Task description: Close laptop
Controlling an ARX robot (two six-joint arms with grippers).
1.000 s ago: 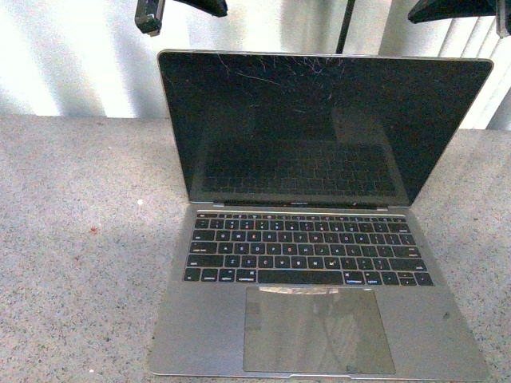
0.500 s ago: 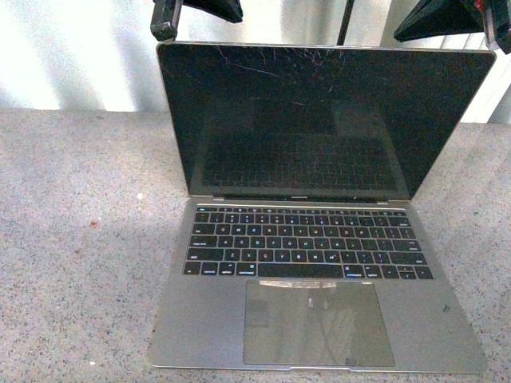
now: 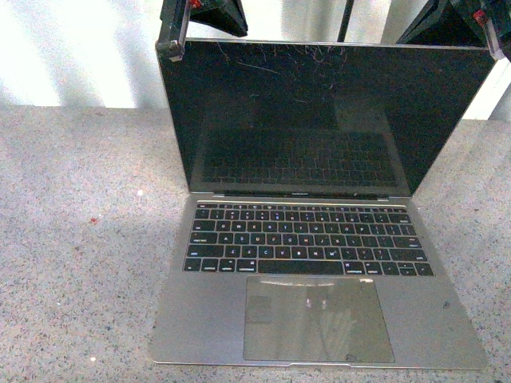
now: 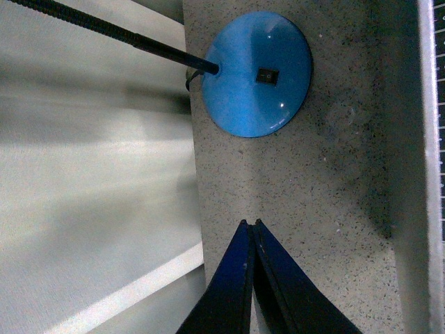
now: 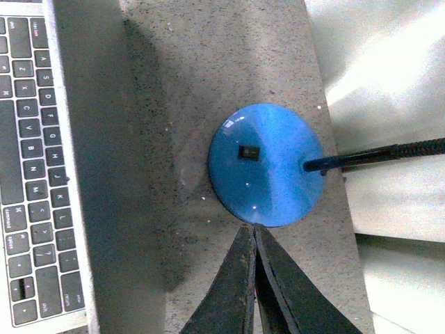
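The silver-grey laptop stands open on the speckled table, its scratched black screen upright and facing me. My left gripper is shut, its tip at the screen's top left corner. My right gripper is shut, at the screen's top right corner. In the left wrist view the shut gripper hangs above the table behind the lid. In the right wrist view the shut gripper hangs behind the lid, with the keys beyond it.
A blue round lamp base with a black gooseneck stands on the table behind the laptop; it also shows in the right wrist view. The table's back edge and a pale wall lie just beyond.
Both grippers have come down and forward to the screen's top corners. The screen stands at the same tilt as before.
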